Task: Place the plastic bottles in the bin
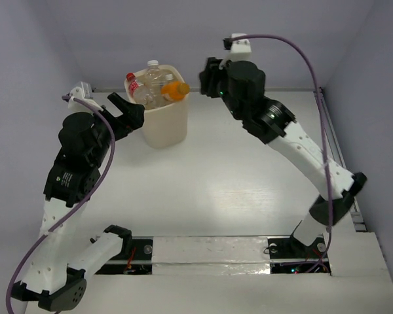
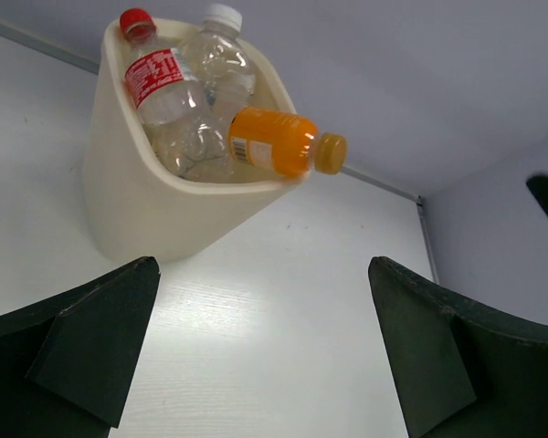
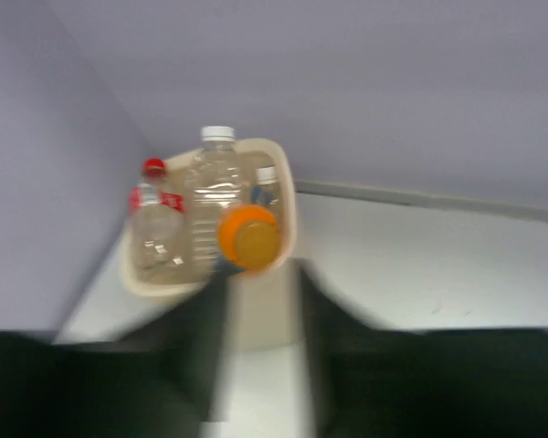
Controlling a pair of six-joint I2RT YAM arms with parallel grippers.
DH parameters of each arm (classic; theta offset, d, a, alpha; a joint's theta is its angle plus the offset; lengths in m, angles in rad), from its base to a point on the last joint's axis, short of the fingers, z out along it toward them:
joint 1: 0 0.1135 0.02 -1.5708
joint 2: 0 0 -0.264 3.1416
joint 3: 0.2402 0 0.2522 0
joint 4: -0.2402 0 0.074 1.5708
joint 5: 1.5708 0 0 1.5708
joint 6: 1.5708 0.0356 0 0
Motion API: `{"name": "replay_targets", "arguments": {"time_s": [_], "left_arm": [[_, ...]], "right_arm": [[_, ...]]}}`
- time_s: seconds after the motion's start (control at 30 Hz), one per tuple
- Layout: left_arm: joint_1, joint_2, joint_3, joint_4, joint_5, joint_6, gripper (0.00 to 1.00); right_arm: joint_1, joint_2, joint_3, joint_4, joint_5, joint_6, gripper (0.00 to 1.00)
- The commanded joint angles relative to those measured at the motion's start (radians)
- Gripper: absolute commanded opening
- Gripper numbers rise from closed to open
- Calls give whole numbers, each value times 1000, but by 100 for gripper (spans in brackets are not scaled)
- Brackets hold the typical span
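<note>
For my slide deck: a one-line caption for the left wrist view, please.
Open left pincer facing the cream bin packed with plastic bottles, an orange bottle poking over its rim.

Left arm (image 1: 50, 219) and right arm (image 1: 308, 154) built from white link shells and black joint housings; purple cable (image 1: 112, 154) routed along each; left gripper (image 1: 124, 104) fingers moulded dark, wedge-shaped.

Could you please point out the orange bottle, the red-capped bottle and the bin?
orange bottle (image 2: 272, 141), left wrist view, its body
red-capped bottle (image 2: 155, 78), left wrist view, its label
bin (image 2: 128, 210), left wrist view, wall
</note>
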Motion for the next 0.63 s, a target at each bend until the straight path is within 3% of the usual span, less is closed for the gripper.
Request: {"name": "replay_targets", "arguments": {"time_s": [0.0,0.03,0.07,0.2,0.3,0.33,0.43,0.6], "left_arm": [[5,-28,103,22,25,-7,99],[5,-26,124,16,22,-6,99],[5,-26,167,2,19,3,99],[5,-41,241,-28,10,17,99],[5,-64,254,-33,14,19,99],[5,-69,254,-33,20,19,99],[5,-74,237,-7,52,22,99],[5,-54,201,18,92,7,99]], "right_arm": [[0,-284,-196,135,11,78,8],[0,-350,-250,152,11,85,1],[0,-411,-345,172,15,98,0],[0,-699,-534,148,95,134,5],[0,-867,-629,63,170,167,40],[0,-896,-643,39,188,179,67],[0,-973,-686,-59,251,226,96],[0,-990,-695,-101,256,245,100]]}}
